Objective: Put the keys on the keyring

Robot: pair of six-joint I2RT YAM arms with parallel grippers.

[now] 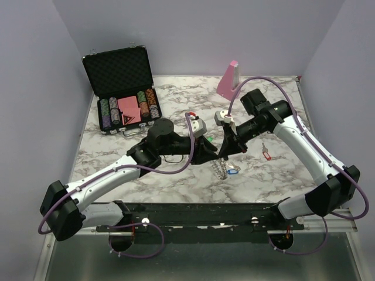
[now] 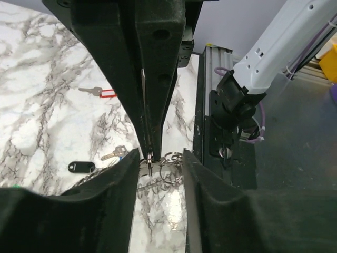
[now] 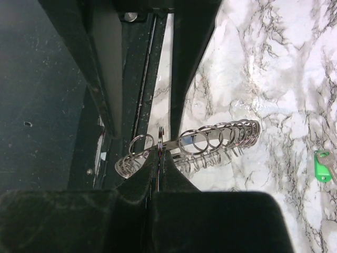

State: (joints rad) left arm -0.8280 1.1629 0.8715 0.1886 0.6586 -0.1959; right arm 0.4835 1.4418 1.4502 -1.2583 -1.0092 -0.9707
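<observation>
My right gripper (image 1: 224,147) (image 3: 159,150) is shut on one small loop of the keyring (image 3: 200,138), a grey metal ring lined with many loops, seen edge-on like a coil and held well above the marble. In the top view the keyring (image 1: 220,170) hangs below both grippers. My left gripper (image 1: 206,151) (image 2: 160,155) is open, its jaws standing either side of the keyring's loops (image 2: 171,156) and the right fingers (image 2: 152,79). Loose keys lie around: a red one (image 1: 266,153) (image 2: 100,92), a green one (image 1: 209,138) (image 3: 324,164), a blue one (image 1: 233,171) (image 2: 116,153), and a black tag (image 2: 81,167).
An open black case of poker chips (image 1: 126,93) stands at the back left. A pink wedge block (image 1: 229,79) sits at the back centre. The black mounting rail (image 1: 199,213) runs along the near table edge, in front of the keyring.
</observation>
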